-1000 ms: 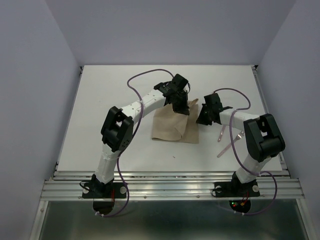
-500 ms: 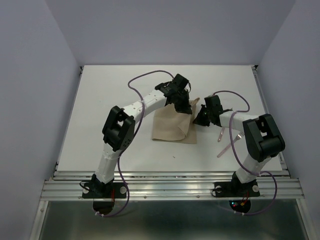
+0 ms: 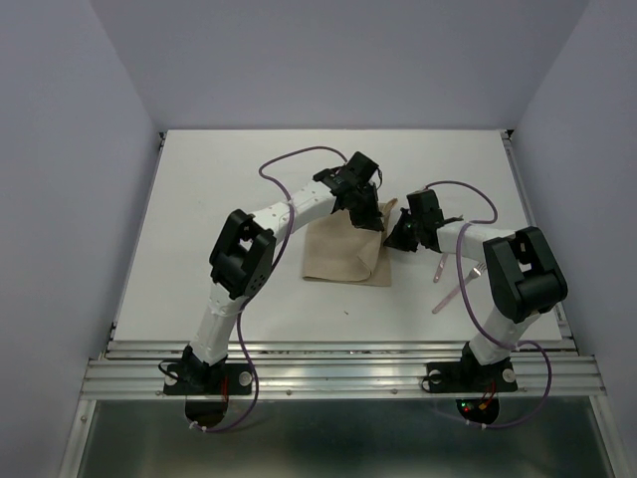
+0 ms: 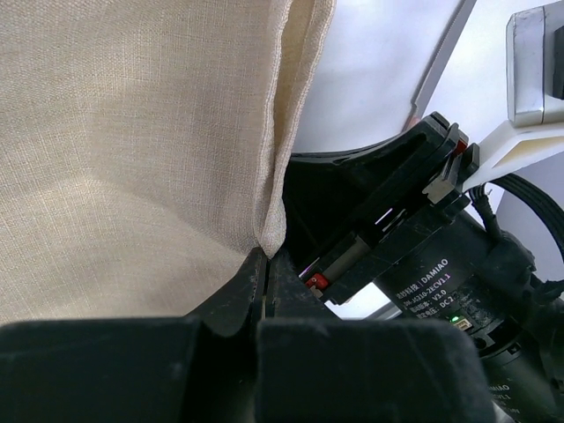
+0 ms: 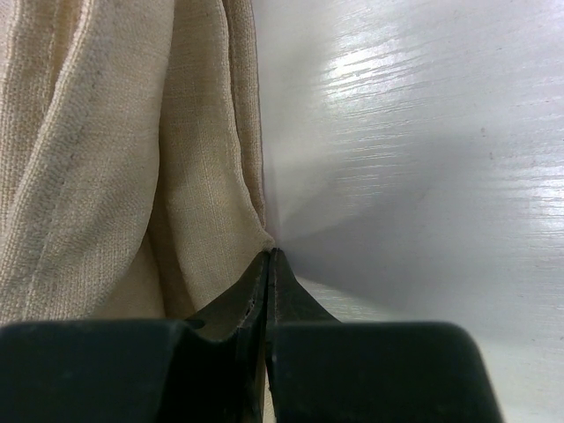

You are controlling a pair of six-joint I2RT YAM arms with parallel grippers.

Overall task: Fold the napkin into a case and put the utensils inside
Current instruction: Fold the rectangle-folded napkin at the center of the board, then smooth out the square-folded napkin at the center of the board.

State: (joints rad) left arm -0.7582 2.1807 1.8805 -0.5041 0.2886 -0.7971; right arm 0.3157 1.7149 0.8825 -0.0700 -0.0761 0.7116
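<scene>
The left arm [image 3: 239, 264] and the right arm [image 3: 518, 269] are standing bolted at the near edge of a white table [image 3: 199, 199], seen from above. Nearest the bases, on the right side of the table beside the right arm, the utensils [image 3: 441, 271] are lying well apart from the cloth. They are two thin pieces with pale pink handles, angled side by side, the one farther right showing a small silvery end. Toward the middle of the table, the napkin [image 3: 338, 257] is lying as a partly folded beige-tan cloth, with its near part flat on the surface and its far right edge held up off the table. The right gripper [image 3: 396, 237] is reaching in from the right and clamping the edge of the lower layer, down near the table. Its wrist view shows both fingers [image 5: 233, 304] pressed together, with a fold of cloth pinched at their tips and bare glossy tabletop to the right. Just beyond it, the left gripper [image 3: 366, 211] is reaching across from the left and pinching the raised upper fold. Its wrist view shows the jaws closed on a hemmed fold, with the right arm's black housing just behind the cloth
</scene>
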